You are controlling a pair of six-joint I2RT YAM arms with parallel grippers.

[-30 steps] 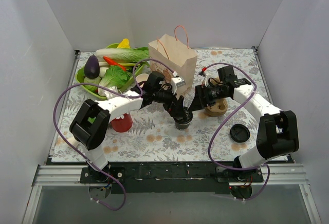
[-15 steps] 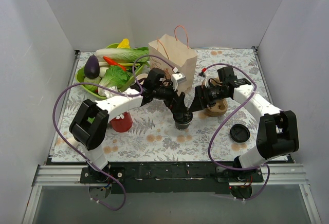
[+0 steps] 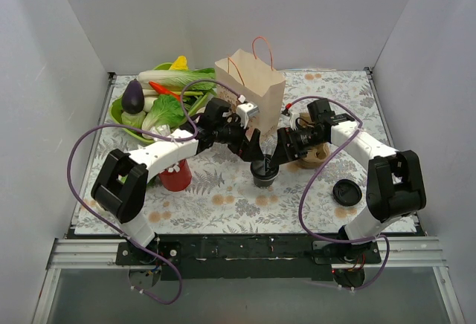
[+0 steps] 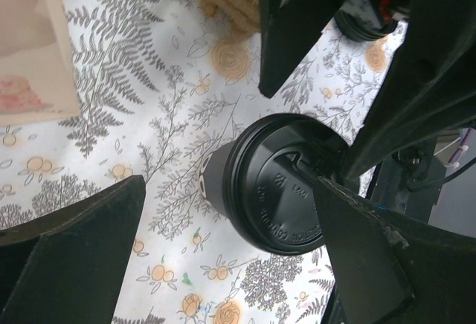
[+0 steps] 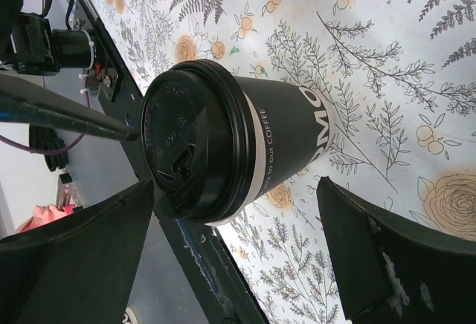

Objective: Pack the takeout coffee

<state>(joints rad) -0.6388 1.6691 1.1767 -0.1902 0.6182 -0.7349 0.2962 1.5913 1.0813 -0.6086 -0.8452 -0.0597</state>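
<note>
The takeout coffee (image 3: 262, 172), a dark paper cup with a black lid, stands upright on the flowered tablecloth at mid-table. My left gripper (image 3: 253, 151) hovers just above and behind it, open. In the left wrist view the cup (image 4: 286, 183) lies between the spread fingers (image 4: 74, 253), its lid close to the right one, and the gripper (image 4: 223, 264) holds nothing. My right gripper (image 3: 275, 154) is open, right beside the cup. In the right wrist view the cup (image 5: 223, 149) sits ahead of the open gripper (image 5: 234, 257).
A brown cardboard carrier (image 3: 312, 154) lies just right of the cup, behind my right gripper. A paper bag (image 3: 251, 86) stands behind. A loose black lid (image 3: 346, 191) lies at the right. A red cup (image 3: 176, 177) and a vegetable basket (image 3: 119, 110) are at the left.
My left gripper has drawn back from the cup's top toward the bag. My right gripper has barely moved, still beside the cup. The cup has stayed in place.
</note>
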